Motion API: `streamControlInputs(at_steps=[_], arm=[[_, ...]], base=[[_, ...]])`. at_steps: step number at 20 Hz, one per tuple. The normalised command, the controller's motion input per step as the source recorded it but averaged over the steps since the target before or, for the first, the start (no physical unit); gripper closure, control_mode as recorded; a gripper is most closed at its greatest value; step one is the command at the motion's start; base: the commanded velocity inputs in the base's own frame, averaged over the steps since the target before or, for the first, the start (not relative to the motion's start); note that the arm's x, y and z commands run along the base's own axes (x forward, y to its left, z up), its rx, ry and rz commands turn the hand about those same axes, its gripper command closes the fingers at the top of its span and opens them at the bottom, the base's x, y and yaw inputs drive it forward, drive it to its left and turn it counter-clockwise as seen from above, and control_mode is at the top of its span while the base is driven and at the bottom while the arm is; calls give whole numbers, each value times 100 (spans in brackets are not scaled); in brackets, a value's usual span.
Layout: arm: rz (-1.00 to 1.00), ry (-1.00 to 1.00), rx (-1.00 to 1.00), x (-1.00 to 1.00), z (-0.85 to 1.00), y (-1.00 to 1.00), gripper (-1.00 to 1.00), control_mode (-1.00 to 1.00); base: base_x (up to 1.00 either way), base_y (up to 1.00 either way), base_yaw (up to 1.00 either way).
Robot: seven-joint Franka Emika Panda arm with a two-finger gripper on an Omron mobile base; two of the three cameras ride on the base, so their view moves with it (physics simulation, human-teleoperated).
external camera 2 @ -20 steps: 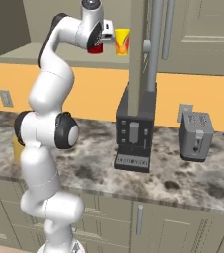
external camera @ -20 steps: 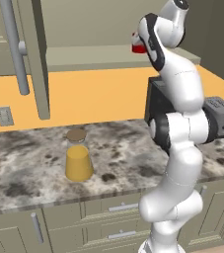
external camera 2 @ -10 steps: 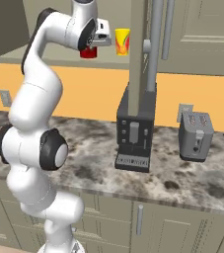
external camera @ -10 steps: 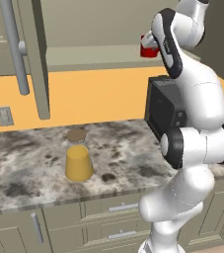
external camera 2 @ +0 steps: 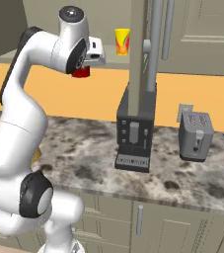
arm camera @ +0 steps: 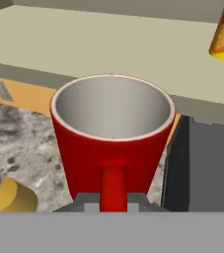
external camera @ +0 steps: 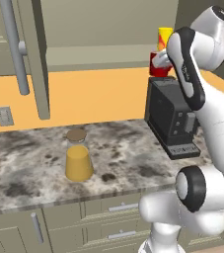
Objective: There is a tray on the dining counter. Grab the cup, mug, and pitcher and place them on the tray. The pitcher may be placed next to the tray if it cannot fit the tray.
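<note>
Mottled stone surface (external camera: 29, 163) below, orange wall behind. Arm reaches high, elbow bent, wrist level with the shelf (arm camera: 84, 44). End effector (arm camera: 113, 200) clamped narrow on the handle of the red mug (arm camera: 112, 138), mug upright and lifted in the air above the black coffee machine (external camera: 172, 118). Yellow cup (external camera 2: 122, 41) stands on the shelf just beyond. Pitcher (external camera: 78, 157) sits on the surface, well apart to the left.

We see mug (arm camera: 112, 143) aloft before shelf (external camera: 103, 55); cup (external camera 2: 122, 41) on shelf behind it; pitcher (external camera: 78, 157) on counter (external camera: 29, 173), left of coffee machine (external camera: 171, 118); toaster (external camera 2: 196, 135) right of machine.
</note>
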Motion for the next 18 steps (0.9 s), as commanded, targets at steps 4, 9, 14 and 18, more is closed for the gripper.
streamControlInputs(at_steps=[4,9,14,18], arm=[[0,0,0,-100,-46,0,100,-100],[0,-2,0,-97,-38,0,100,-100],[0,0,0,-79,-32,1,100,-100],[0,0,0,-49,-7,0,100,-100]], base=[[0,0,0],[0,0,0],[0,0,0],[0,0,0]])
